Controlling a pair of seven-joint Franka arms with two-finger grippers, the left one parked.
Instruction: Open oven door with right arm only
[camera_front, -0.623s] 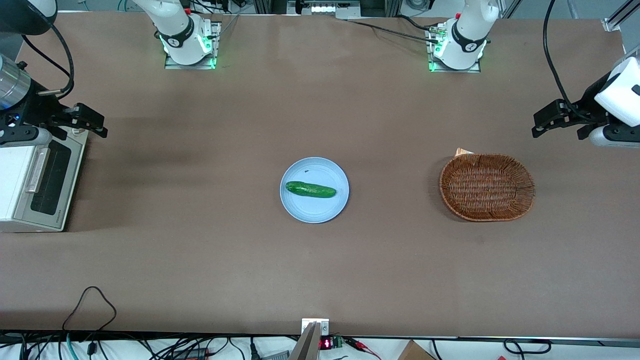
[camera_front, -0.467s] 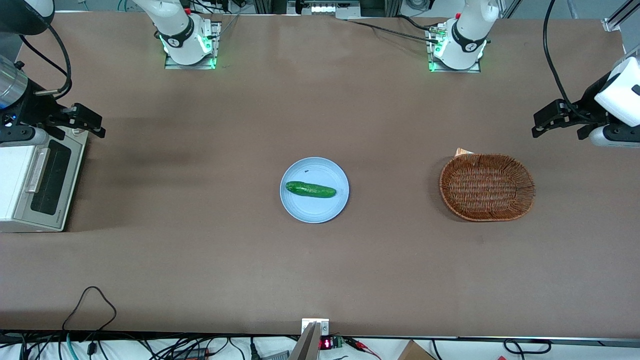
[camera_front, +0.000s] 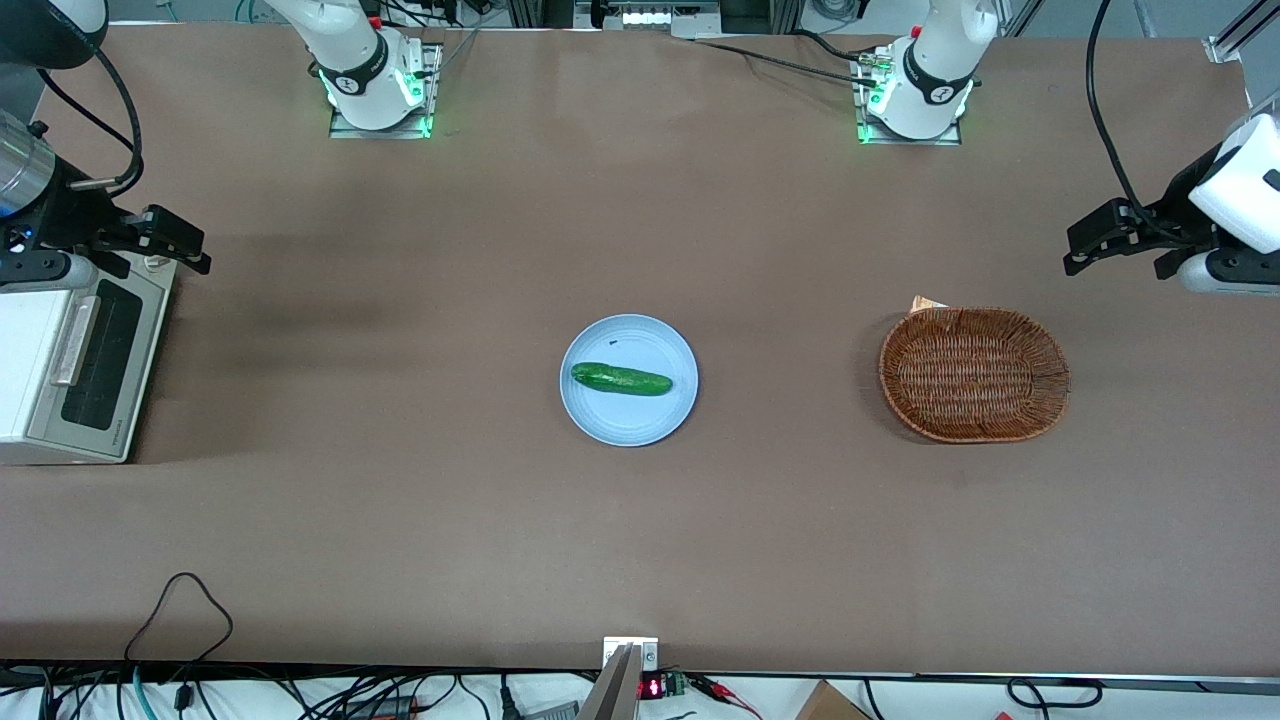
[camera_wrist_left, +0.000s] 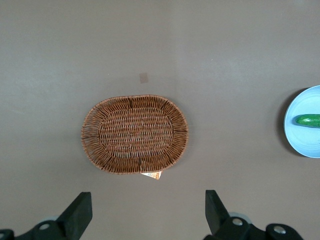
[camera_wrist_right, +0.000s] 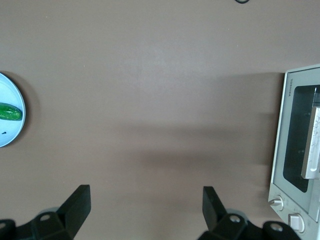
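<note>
**Hovering beside the oven, door not yet engaged**

Hanging beside the toaster oven (camera_front: 60, 365) at the working arm's end of the table, the right arm (camera_front: 25, 180) carries its gripper (camera_front: 165, 243) just beside the oven's edge farthest from the front camera. The wrist view shows the two black fingers (camera_wrist_right: 75, 205) spread wide apart with bare table between them; they hold nothing. This posture reads as an approach stance: jaws parted ahead of a grasp, wrist camera looking straight down.

The oven door (camera_front: 95, 360) lies shut and flush with the oven body, its dark glass window facing sideways toward the middle of the table. The silver bar handle (camera_front: 70, 340) runs along the door, nearer the front camera than the gripper and clear of it. No contact between gripper and door is visible. How high the gripper stands above the table cannot be judged with confidence, since the front view looks almost straight down.

Surroundings: a light blue plate (camera_front: 628, 415) with a cucumber (camera_front: 620, 379) on it sits mid-table, well apart from the oven. A wicker basket (camera_front: 973, 374) lies toward the parked arm's end. The control knobs (camera_wrist_right: 275, 202) sit beside the door.

Obstructions: nothing stands between the gripper and the handle. The table surface in front of the door appears free for the swing.
</note>
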